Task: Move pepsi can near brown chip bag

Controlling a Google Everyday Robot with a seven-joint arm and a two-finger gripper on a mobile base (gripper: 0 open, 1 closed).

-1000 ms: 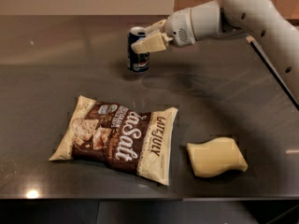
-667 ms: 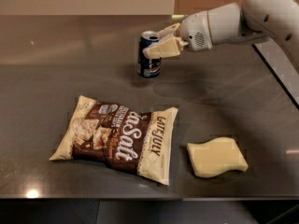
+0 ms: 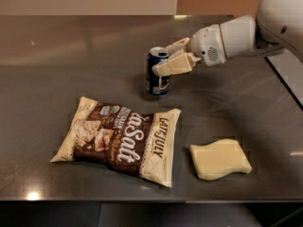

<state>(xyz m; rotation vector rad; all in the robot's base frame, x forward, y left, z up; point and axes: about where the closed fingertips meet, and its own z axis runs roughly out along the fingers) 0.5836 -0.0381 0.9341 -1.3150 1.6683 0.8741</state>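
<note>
The pepsi can [image 3: 157, 77], dark blue with a silver top, stands upright at the middle of the dark table, just behind the top right corner of the brown chip bag. My gripper [image 3: 161, 60] reaches in from the right on a white arm and is shut on the can's upper part, one cream finger [image 3: 173, 65] across its front. The brown chip bag [image 3: 118, 138] lies flat at the front left, cream and dark brown with white script. A short gap separates can and bag. I cannot tell whether the can's base touches the table.
A pale yellow wavy sponge-like slab [image 3: 220, 159] lies at the front right, beside the bag. The white arm [image 3: 246, 32] spans the back right. The table [image 3: 71, 56] ends at its right edge near the arm and at the front edge below the bag.
The gripper has carried the pepsi can to the right and toward the front, closer to the chip bag. The bag and the yellow slab have not moved.
</note>
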